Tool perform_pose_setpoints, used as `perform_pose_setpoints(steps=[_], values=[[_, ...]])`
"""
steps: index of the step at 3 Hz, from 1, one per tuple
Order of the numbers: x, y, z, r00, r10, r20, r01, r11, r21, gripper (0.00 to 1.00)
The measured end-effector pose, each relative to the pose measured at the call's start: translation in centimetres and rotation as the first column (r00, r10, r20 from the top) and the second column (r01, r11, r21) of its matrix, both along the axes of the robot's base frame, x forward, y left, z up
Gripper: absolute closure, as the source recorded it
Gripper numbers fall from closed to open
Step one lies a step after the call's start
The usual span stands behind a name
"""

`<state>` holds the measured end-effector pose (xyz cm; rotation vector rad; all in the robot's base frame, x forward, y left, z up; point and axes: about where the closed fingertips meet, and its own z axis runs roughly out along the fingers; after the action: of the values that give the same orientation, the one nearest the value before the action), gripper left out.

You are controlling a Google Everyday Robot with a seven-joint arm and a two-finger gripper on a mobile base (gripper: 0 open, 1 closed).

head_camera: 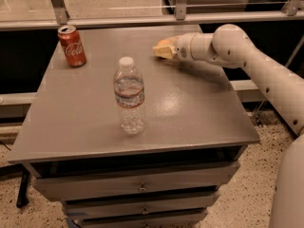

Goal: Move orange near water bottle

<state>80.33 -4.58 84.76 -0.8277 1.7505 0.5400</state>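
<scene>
The water bottle (pixel 128 95) stands upright near the middle of the grey table (pixel 190 113); it is clear with a white cap and a thin label band. My gripper (pixel 163 50) is at the back of the table, up and to the right of the bottle, with the arm reaching in from the right. Its pale fingers are closing on the orange (pixel 165 43), of which only a small orange patch shows between them. The gripper and orange are about a bottle's height away from the bottle.
A red Coca-Cola can (pixel 72 46) stands at the table's back left corner. A metal rail (pixel 118 22) runs behind the table. Drawers (pixel 142 186) sit below the front edge.
</scene>
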Motion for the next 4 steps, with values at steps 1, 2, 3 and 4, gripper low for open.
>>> perform_pose_setpoints(steps=[1,2,3,4], values=[[-2.1,-0.5,1.2,1.0000,0.008,0.005,-0.009,1.000,0.010,0.87],[-6.1,-1.4,2.7,0.9994,0.033,0.010,-0.034,0.999,0.024,1.00],[-11.6,-1.0,4.0,0.9944,0.104,0.014,-0.105,0.994,0.031,1.00],[-17.6,0.0,4.6,0.9779,0.207,0.030,-0.208,0.977,0.036,1.00]])
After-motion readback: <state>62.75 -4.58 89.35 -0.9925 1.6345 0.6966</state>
